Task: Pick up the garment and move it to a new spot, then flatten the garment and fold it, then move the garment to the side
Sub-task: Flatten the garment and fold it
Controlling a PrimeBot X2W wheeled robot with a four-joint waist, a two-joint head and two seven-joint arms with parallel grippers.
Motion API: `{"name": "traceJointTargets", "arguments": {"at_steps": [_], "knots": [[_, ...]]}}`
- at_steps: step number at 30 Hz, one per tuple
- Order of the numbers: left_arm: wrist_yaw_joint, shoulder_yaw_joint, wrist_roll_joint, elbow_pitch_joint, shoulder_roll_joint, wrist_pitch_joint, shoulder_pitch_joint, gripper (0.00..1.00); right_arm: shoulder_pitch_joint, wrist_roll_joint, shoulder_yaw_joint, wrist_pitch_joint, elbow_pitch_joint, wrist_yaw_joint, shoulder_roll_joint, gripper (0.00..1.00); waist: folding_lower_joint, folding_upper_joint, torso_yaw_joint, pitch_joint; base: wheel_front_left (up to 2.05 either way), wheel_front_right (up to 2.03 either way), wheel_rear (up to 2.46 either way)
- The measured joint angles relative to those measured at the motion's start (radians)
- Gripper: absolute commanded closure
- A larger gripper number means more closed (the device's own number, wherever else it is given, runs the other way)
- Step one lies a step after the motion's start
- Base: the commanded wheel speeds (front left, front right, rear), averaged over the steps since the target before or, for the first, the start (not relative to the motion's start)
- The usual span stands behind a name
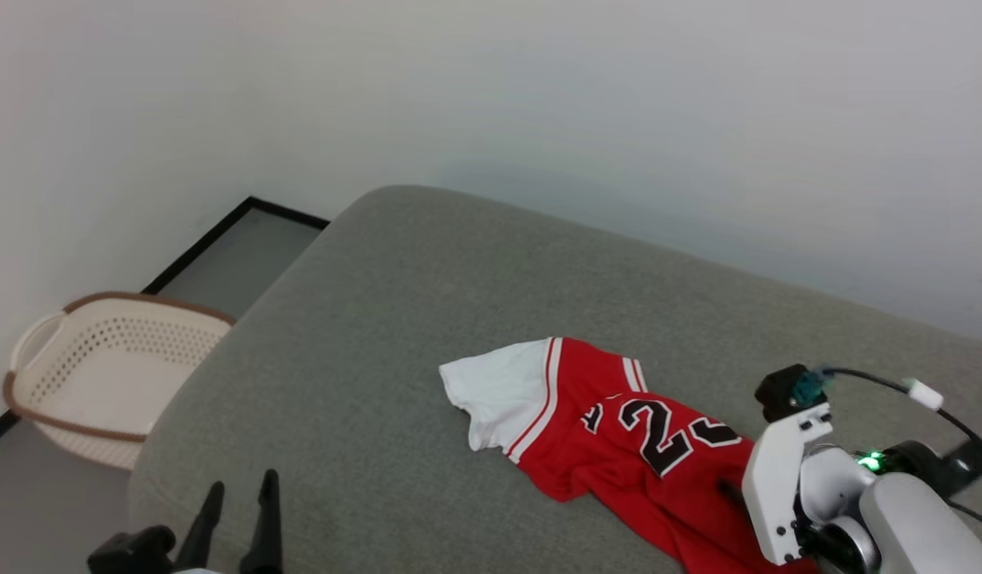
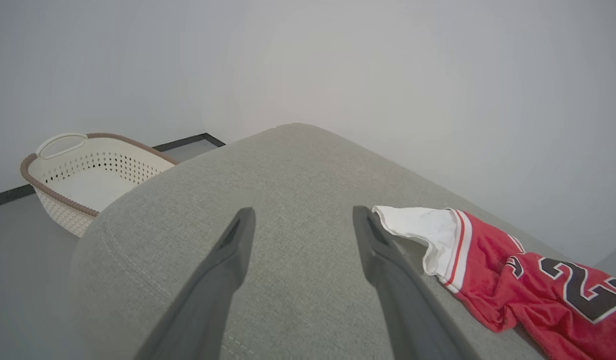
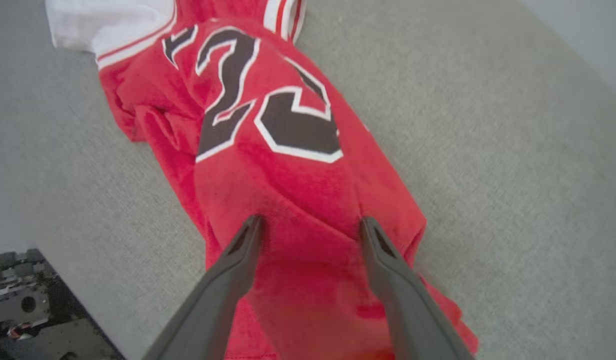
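Jersey (image 1: 618,430) is lying crumpled on the grey cushion (image 1: 363,319), toward its right side. It's red with a white sleeve sticking out to the left and black white-outlined numbers facing up. The stripy red-and-white trim shows where the sleeve meets the body.

The right gripper (image 3: 312,220) is down over the lower red part of the jersey, below the numbers. Its fingers (image 3: 238,260) are spread wide with the fabric lying below the tips, not pinched. Can't tell whether the tips actually touch the cloth. In the head view that arm's white wrist (image 1: 778,478) covers the bottom of the jersey.

The left gripper (image 1: 242,480) is well off to the left over bare cushion, fingers also spread and holding nothing. From the left wrist view the white sleeve sits just beside one finger (image 2: 383,260).

A cream laundry basket (image 1: 116,351) with a brown rim sits on the floor left of the cushion, by the wall.
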Motion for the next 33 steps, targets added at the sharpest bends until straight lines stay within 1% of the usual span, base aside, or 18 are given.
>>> {"name": "traceJointTargets", "arguments": {"at_steps": [2,4,9,10,11,12,17,22,26,28,33], "knots": [[-0.007,0.001,-0.001,0.011,-0.012,0.0,-0.007,0.0,-0.03,0.028,0.018,0.06,0.047,0.0,0.006,0.0,0.0,0.0,0.009,0.009,0.0,0.0,0.0],[-0.011,0.002,-0.001,0.018,-0.021,0.0,-0.017,0.0,-0.057,0.047,0.033,0.094,0.094,0.0,0.011,0.0,0.0,0.0,0.017,0.018,0.0,0.0,0.0],[-0.025,0.006,-0.003,0.037,-0.038,0.0,-0.035,0.0,-0.11,0.072,0.06,0.126,0.218,0.0,0.034,0.0,0.0,0.0,0.033,0.036,0.0,0.0,0.0],[-0.027,0.007,-0.003,0.041,-0.043,0.0,-0.039,0.0,-0.117,0.077,0.07,0.129,0.239,0.0,0.039,0.07,0.0,-0.0001,0.036,0.039,0.0,0.0,0.0],[-0.029,0.007,-0.003,0.045,-0.046,0.0,-0.041,0.0,-0.123,0.083,0.081,0.127,0.256,0.0,0.042,0.67,0.0,0.0,0.039,0.041,0.0,0.0,0.0],[-0.033,0.009,-0.003,0.048,-0.049,0.0,-0.042,0.0,-0.132,0.085,0.093,0.117,0.27,0.0,0.043,1.0,0.0,0.0,0.041,0.044,0.0,0.0,0.0],[-0.042,0.017,-0.002,0.065,-0.055,0.0,-0.055,0.0,-0.161,0.125,0.146,0.086,0.317,0.0,0.032,1.0,0.0,0.0,0.047,0.047,0.0,0.0,0.0],[-0.045,0.025,-0.004,0.082,-0.055,0.0,-0.054,0.0,-0.172,0.187,0.206,0.08,0.314,0.0,-0.003,1.0,0.0,0.0,0.039,0.036,0.0,0.0,0.0],[-0.048,0.022,-0.006,0.091,-0.054,0.001,-0.055,0.0,-0.164,0.243,0.272,0.103,0.266,0.0,-0.058,1.0,0.0,0.0,0.028,0.025,0.0,0.0,0.0],[-0.052,0.019,-0.007,0.095,-0.054,0.003,-0.057,0.0,-0.155,0.26,0.303,0.107,0.238,0.0,-0.097,1.0,0.0,0.0,0.022,0.019,0.0,0.0,0.0],[-0.053,0.01,-0.009,0.107,-0.054,0.009,-0.058,0.0,-0.13,0.308,0.345,0.111,0.171,0.0,-0.179,1.0,0.0,0.0,0.006,0.005,0.0,0.0,0.0]]}}
